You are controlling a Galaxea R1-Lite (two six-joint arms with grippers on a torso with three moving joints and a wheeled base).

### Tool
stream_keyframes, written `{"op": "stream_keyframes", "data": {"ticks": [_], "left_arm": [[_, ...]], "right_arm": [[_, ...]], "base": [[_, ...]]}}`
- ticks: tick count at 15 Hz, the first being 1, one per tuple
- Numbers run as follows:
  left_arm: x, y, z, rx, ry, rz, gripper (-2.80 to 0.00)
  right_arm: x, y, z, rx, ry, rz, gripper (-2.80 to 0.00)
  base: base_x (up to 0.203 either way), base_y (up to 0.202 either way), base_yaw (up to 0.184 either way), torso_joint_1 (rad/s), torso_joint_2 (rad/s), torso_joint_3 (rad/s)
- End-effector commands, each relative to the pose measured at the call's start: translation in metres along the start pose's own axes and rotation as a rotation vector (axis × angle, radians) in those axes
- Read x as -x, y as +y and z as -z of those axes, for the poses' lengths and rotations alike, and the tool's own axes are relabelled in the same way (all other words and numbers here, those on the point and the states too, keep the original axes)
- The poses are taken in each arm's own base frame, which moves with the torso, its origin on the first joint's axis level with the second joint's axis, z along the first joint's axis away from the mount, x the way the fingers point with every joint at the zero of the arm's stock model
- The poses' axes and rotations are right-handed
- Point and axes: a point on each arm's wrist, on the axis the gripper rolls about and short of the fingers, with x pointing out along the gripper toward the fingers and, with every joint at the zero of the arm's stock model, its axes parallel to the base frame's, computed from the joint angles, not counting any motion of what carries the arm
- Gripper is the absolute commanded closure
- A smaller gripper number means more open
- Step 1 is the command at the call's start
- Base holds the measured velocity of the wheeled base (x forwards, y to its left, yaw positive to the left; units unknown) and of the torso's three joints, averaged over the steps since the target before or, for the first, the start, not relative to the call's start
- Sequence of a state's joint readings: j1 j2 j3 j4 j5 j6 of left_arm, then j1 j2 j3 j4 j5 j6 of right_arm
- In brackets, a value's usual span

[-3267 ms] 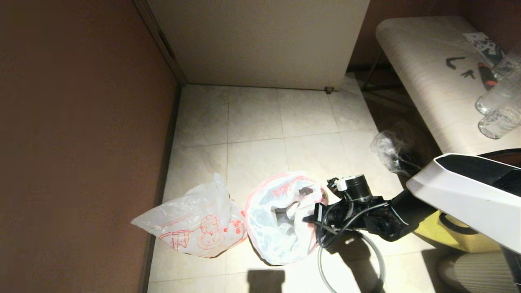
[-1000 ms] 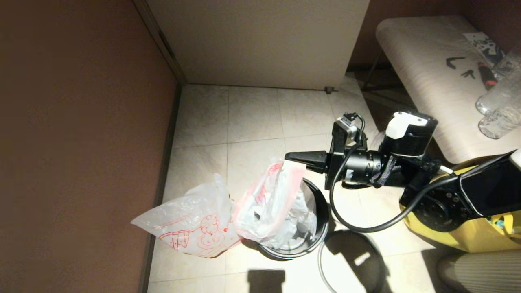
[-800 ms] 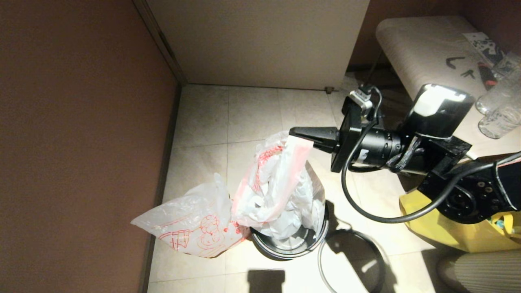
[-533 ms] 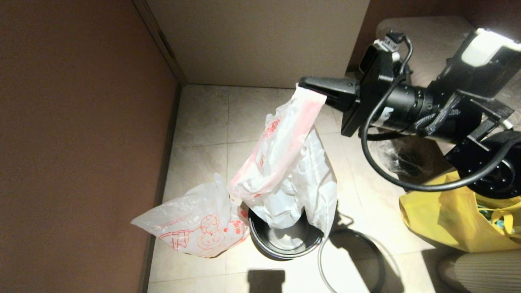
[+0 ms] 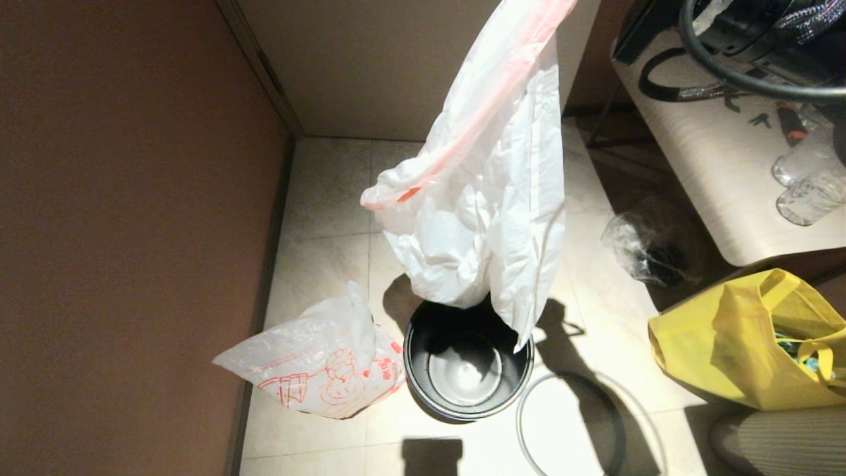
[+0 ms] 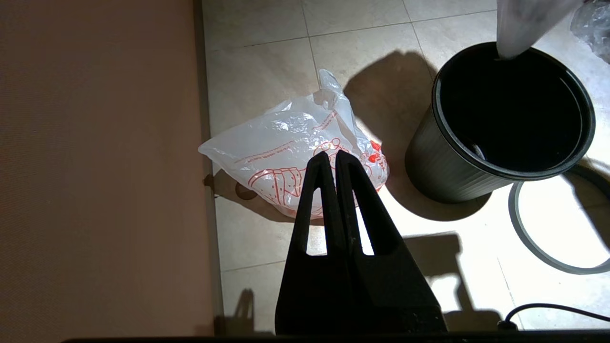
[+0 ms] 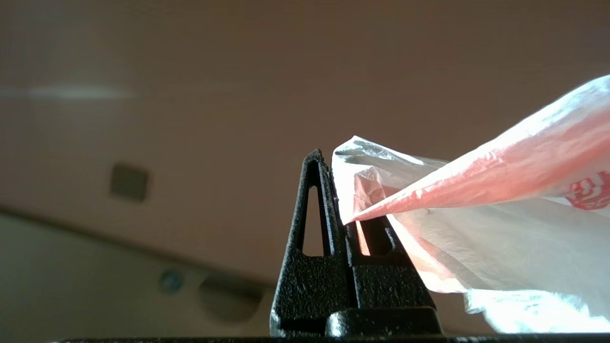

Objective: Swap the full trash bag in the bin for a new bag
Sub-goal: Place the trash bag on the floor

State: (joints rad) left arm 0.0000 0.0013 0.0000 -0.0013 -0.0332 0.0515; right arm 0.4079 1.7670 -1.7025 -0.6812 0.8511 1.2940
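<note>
The full trash bag (image 5: 486, 198) hangs in the air above the bin (image 5: 468, 360), its lower tip still over the bin's mouth. My right gripper (image 7: 333, 176) is shut on the bag's pink-red top edge (image 7: 476, 183), high up and out of the head view. The black bin (image 6: 512, 121) stands on the floor with nothing inside. The new bag (image 5: 317, 363) with the red cartoon lies on the floor left of the bin, against the wall. My left gripper (image 6: 332, 159) hovers shut over the new bag (image 6: 290, 162), holding nothing.
The grey rim ring (image 5: 581, 423) lies on the floor to the right of the bin. A yellow tote (image 5: 747, 340) stands at the right, with a small clear bag (image 5: 634, 248) beyond it. A table (image 5: 714, 152) carries bottles. A brown wall (image 5: 132, 231) runs along the left.
My right gripper has lifted the full trash bag up out of the bin, rising until its fingers left the head view. The bin now shows bare inside.
</note>
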Motion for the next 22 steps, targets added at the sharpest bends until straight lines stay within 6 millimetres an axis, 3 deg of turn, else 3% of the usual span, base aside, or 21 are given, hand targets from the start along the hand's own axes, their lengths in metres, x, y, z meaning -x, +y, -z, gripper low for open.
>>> {"op": "stream_keyframes", "data": {"ticks": [1,4,6,11,13,15,17,20,22], "left_arm": [[0.000,0.000,0.001,-0.001,0.003,0.001,0.00],[0.000,0.000,0.001,-0.001,0.003,-0.001,0.00],[0.000,0.000,0.001,-0.001,0.003,0.000,0.00],[0.000,0.000,0.001,-0.001,0.003,-0.001,0.00],[0.000,0.000,0.001,-0.001,0.003,0.001,0.00],[0.000,0.000,0.001,-0.001,0.003,-0.001,0.00],[0.000,0.000,0.001,0.000,0.003,0.000,0.00],[0.000,0.000,0.001,-0.001,0.004,0.000,0.00],[0.000,0.000,0.001,-0.001,0.003,0.000,0.00]], "right_arm": [[0.009,-0.009,-0.023,0.044,-0.047,0.023,0.00],[0.025,-0.039,-0.058,0.067,-0.143,0.091,0.00],[0.055,-0.068,-0.082,0.085,-0.229,0.188,0.00],[0.132,-0.112,-0.118,0.155,-0.382,0.372,0.00],[0.143,-0.134,-0.118,0.130,-0.388,0.400,0.00],[0.143,-0.138,-0.118,0.124,-0.382,0.402,0.00],[0.147,-0.154,-0.116,0.100,-0.378,0.417,0.00],[0.163,-0.203,-0.109,0.062,-0.375,0.480,0.00],[0.186,-0.233,-0.107,0.050,-0.393,0.525,0.00]], "base": [[0.000,0.000,0.000,0.000,0.00,0.000],[0.000,0.000,0.000,0.000,0.00,0.000],[0.000,0.000,0.000,0.000,0.00,0.000],[0.000,0.000,0.000,0.000,0.00,0.000],[0.000,0.000,0.000,0.000,0.00,0.000],[0.000,0.000,0.000,0.000,0.00,0.000],[0.000,0.000,0.000,0.000,0.00,0.000],[0.000,0.000,0.000,0.000,0.00,0.000],[0.000,0.000,0.000,0.000,0.00,0.000]]}}
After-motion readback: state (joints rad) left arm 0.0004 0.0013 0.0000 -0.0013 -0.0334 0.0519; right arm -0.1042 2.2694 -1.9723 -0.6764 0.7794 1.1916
